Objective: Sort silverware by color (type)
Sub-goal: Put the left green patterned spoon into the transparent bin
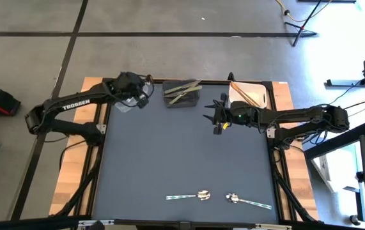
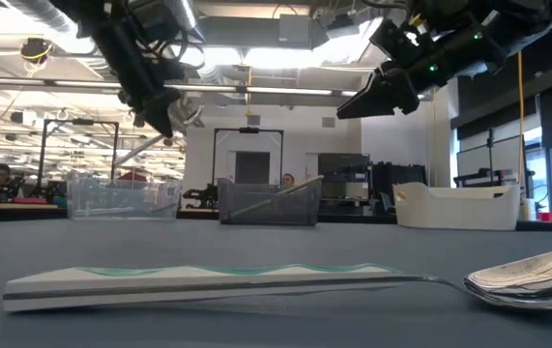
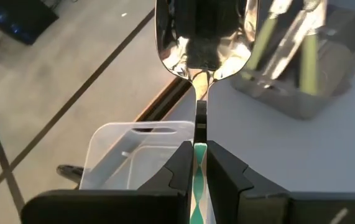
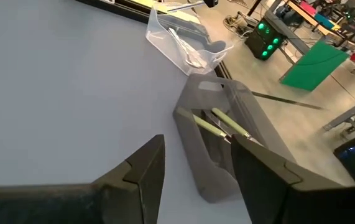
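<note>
At the far left of the tabletop (image 1: pixel 169 160), the left pincer (image 1: pixel 137 96) hangs above the clear bin (image 1: pixel 123 102) at the back left corner. Its fingers (image 3: pixel 180 171) are clamped on the teal-patterned handle of a shiny silver spoon (image 3: pixel 203 37), the bowl pointing away from the wrist and the clear bin lying directly beneath it. The right wrist view shows silver pieces already lying inside this clear bin.

Next along the back edge stands the grey bin (image 1: pixel 182 96), holding the olive-green pieces (image 1: pixel 183 89), which lean across it and stick out over its rim.

To the right of that, the right pincer (image 1: pixel 213 115) hovers over bare tabletop, between the grey bin and the white bin (image 1: pixel 252 92), with its fingers spread apart and nothing between them. The white bin at the back right corner holds the slim copper-orange pieces (image 1: pixel 243 94).

Along the front edge, two more silver spoons lie flat and well apart from the bins: the front left spoon (image 1: pixel 192 195) with its bowl to the right, and just beside it the front right spoon (image 1: pixel 247 201) with its bowl to the left, the two bowls near each other
</note>
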Motion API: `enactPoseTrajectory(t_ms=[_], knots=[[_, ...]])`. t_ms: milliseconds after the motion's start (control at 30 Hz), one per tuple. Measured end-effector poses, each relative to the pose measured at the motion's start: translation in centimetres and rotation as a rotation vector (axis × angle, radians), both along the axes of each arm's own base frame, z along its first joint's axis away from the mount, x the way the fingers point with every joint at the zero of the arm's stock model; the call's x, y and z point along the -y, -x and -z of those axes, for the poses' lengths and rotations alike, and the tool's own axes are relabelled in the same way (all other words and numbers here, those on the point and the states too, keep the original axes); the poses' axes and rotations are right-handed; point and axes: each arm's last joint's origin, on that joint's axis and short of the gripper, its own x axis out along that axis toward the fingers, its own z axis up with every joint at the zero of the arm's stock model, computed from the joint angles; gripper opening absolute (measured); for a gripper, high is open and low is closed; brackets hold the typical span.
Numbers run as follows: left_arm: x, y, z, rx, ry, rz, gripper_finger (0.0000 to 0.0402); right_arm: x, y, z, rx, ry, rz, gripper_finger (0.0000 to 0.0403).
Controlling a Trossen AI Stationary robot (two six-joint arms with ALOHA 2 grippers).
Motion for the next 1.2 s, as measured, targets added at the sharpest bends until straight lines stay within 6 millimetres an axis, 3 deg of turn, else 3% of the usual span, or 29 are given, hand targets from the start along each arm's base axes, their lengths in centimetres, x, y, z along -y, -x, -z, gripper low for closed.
enactPoseTrajectory(t_ms=[200, 600, 933, 1200], knots=[[-2.0, 1.5, 1.3, -0.023, -0.025, -0.076, 0.0027, 0.0, 0.0, -0.1, 0.009, 0.01, -0.004, 0.0175], [-3.9, 3.8, 7.2, -0.183, 0.066, -0.141, 0.0028, 0.0, -0.1, -0.4, 0.034, 0.022, -0.007, 0.0175], [-3.8, 4.3, 7.9, -0.215, 0.115, -0.178, 0.0033, 0.0, -0.2, -0.5, 0.04, 0.043, -0.015, 0.0175], [-4.0, 4.7, 7.8, -0.247, 0.092, -0.236, 0.0095, 0.0, -0.2, -0.5, 0.039, 0.042, -0.015, 0.0175]])
